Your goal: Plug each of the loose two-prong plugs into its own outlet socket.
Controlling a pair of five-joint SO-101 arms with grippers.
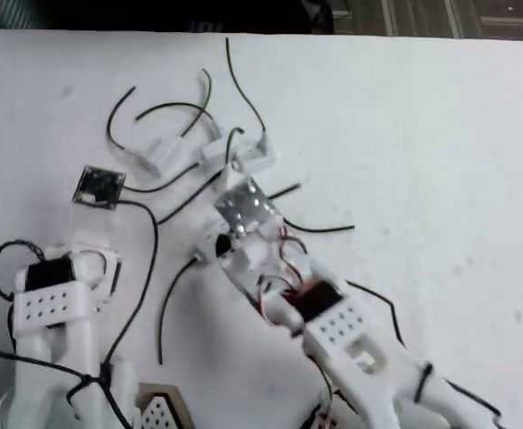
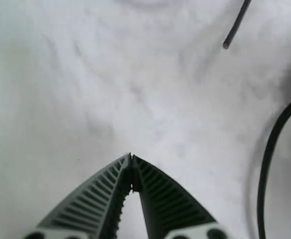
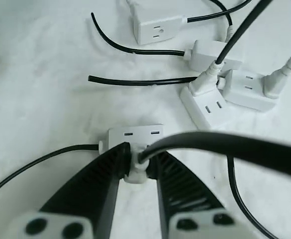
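Fingers (image 3: 105,189) of right gripper (image 3: 137,152) are pinched narrow on a white two-prong plug (image 3: 134,174), held btwn the tips, w/ its plug cord (image 3: 225,147) running out sideways over one finger. Plug sits right up against a white outlet block (image 3: 135,133) just past the fingertips. Prongs are hidden, so can't tell if they're in the slots.

Farther beyond the tips, on the cord side, two more outlets sit side by side: a nearer outlet (image 3: 210,107) and a farther outlet (image 3: 247,92), each w/ a plug already in it. Well past those is an open-faced outlet (image 3: 157,27), w/ a white adapter block (image 3: 212,52) btwn it and the pair. A loose cord (image 3: 135,80) lies across the table btwn the held plug and the far outlet.

Left gripper (image 2: 131,159): fingers (image 2: 165,199) closed, tips touching, over white table (image 2: 85,74). A thick cord (image 2: 269,154) lies off to one finger's side, apart from it. A cut cord end (image 2: 226,46) is well ahead of the tips.

High view: right arm (image 1: 341,326) extends to the outlet cluster mid-table. Left arm (image 1: 55,304) is well apart from it, w/ a small circuit board (image 1: 98,187) ahead of it.
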